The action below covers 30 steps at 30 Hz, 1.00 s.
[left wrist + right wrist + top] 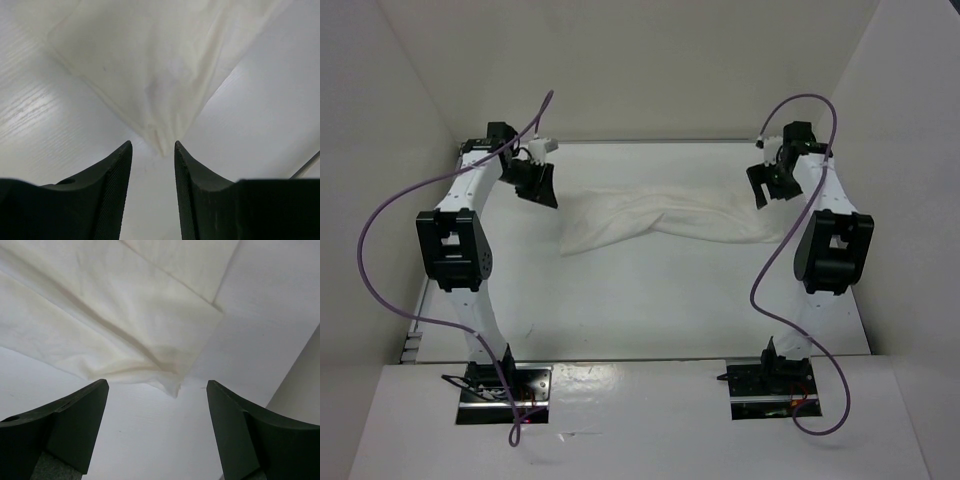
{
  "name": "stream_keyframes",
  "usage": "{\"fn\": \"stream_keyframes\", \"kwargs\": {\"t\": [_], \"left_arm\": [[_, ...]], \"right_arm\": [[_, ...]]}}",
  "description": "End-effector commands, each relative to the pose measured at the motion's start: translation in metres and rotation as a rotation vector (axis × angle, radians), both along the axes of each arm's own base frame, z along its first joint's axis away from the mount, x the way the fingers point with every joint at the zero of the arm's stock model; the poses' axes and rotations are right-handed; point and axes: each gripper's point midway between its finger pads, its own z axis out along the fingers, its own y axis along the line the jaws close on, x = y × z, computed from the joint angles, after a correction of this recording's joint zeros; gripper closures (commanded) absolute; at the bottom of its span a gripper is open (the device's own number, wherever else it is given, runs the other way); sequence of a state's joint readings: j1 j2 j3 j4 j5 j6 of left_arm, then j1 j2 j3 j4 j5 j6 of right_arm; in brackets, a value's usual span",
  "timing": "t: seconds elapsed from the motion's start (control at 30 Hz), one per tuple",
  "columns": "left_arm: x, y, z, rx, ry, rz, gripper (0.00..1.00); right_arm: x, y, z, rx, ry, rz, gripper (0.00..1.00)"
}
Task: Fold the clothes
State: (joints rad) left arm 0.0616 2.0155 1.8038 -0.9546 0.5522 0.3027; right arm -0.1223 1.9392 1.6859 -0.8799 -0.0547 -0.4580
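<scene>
1. The shirt (660,222) lies on the table (650,320), in its far half, between the two arms.
2. In the top view it is a long, wrinkled band running left to right. It is wider at its left end, with a twist near the middle.
3. The left gripper (152,145) hangs at the far left, by the shirt's left end and pointing down toward it.
4. Its jaws stand apart with a narrow gap. Bare table shows between them, and they clamp nothing.
5. In the left wrist view, a pointed corner of the shirt reaches just into the mouth of that gap. I cannot tell whether it touches either finger.
6. The right gripper (157,382) hangs at the far right, over the shirt's right end.
7. Its jaws stand wide apart and hold nothing.
8. In the right wrist view, a creased corner of the shirt ends between the two fingertips. It is clear of both and flat on the table.
9. A purple cable (380,215) loops out from each arm.
</scene>
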Motion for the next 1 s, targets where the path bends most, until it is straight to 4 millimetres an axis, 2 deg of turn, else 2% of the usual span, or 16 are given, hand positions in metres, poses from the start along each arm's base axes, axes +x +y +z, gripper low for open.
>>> {"fn": "stream_keyframes", "kwargs": {"t": [0.0, 0.07, 0.1, 0.17, 0.2, 0.23, 0.3, 0.5, 0.6, 0.63, 0.67, 0.7, 0.73, 0.83, 0.97], "left_arm": [[0.019, -0.030, 0.012, -0.093, -0.022, 0.038, 0.53], [0.023, -0.041, 0.004, -0.093, 0.003, 0.064, 0.55], [0.026, -0.050, -0.005, -0.082, 0.011, 0.062, 0.55], [0.026, -0.061, -0.013, -0.081, 0.035, 0.062, 0.56], [0.023, -0.071, -0.021, -0.073, 0.058, 0.052, 0.56], [0.025, -0.072, -0.023, -0.045, 0.046, 0.055, 0.57], [0.020, -0.077, -0.037, -0.043, 0.089, 0.055, 0.57], [0.017, -0.063, -0.062, 0.038, 0.123, 0.089, 0.57], [0.008, -0.058, -0.075, 0.070, 0.148, 0.081, 0.57], [0.008, -0.056, -0.075, 0.081, 0.146, 0.086, 0.57], [0.002, -0.053, -0.083, 0.095, 0.169, 0.089, 0.57], [0.000, -0.053, -0.079, 0.098, 0.164, 0.080, 0.57], [-0.003, -0.052, -0.083, 0.103, 0.172, 0.069, 0.57], [-0.016, -0.046, -0.091, 0.110, 0.209, 0.069, 0.57], [-0.026, -0.042, -0.096, 0.112, 0.231, 0.077, 0.57]], "right_arm": [[0.014, 0.019, 0.037, 0.115, -0.116, -0.063, 0.12], [0.014, 0.024, 0.023, 0.108, -0.092, -0.074, 0.12], [0.016, 0.019, 0.021, 0.084, -0.105, -0.098, 0.12], [0.013, 0.031, 0.011, 0.057, -0.083, -0.076, 0.12], [0.013, 0.029, 0.009, 0.050, -0.084, -0.093, 0.12], [0.011, 0.033, 0.002, 0.039, -0.066, -0.084, 0.12], [0.009, 0.035, 0.001, 0.049, -0.056, -0.080, 0.12], [-0.010, 0.039, -0.022, 0.039, 0.016, -0.075, 0.12], [-0.018, 0.035, -0.036, 0.017, 0.042, -0.076, 0.12], [-0.026, 0.034, -0.045, 0.009, 0.071, -0.079, 0.12], [-0.024, 0.031, -0.048, -0.005, 0.060, -0.085, 0.12], [-0.029, 0.032, -0.052, -0.005, 0.075, -0.085, 0.12], [-0.034, 0.030, -0.062, -0.015, 0.098, -0.089, 0.12], [-0.043, 0.025, -0.073, -0.024, 0.120, -0.102, 0.12], [-0.041, 0.021, -0.082, -0.023, 0.122, -0.111, 0.12]]}}
